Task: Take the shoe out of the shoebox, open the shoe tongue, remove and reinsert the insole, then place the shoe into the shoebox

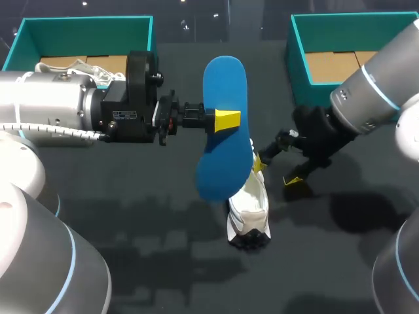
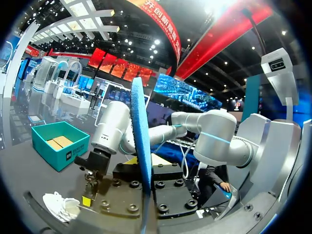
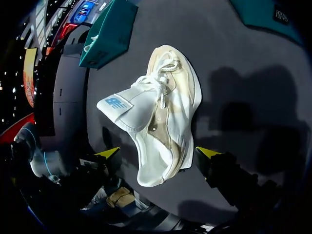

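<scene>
Insole [image 1: 224,124]: plain blue.
Shoe [image 3: 163,114]: white and cream, blue mark on tongue.
Upper-left shoebox [image 1: 85,25], upper-right shoebox [image 1: 298,59]: teal, brown inside.
Table [image 1: 150,216]: dark grey.
Left tool [image 1: 226,121], right tool [image 1: 275,172]: yellow tips.

The dark table [image 1: 144,261] bears a white shoe [image 1: 249,219], a left shoebox [image 1: 85,29] and a right shoebox [image 1: 298,59]

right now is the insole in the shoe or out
Out: the left gripper holds the blue insole aloft, clear of the shoe.
</scene>
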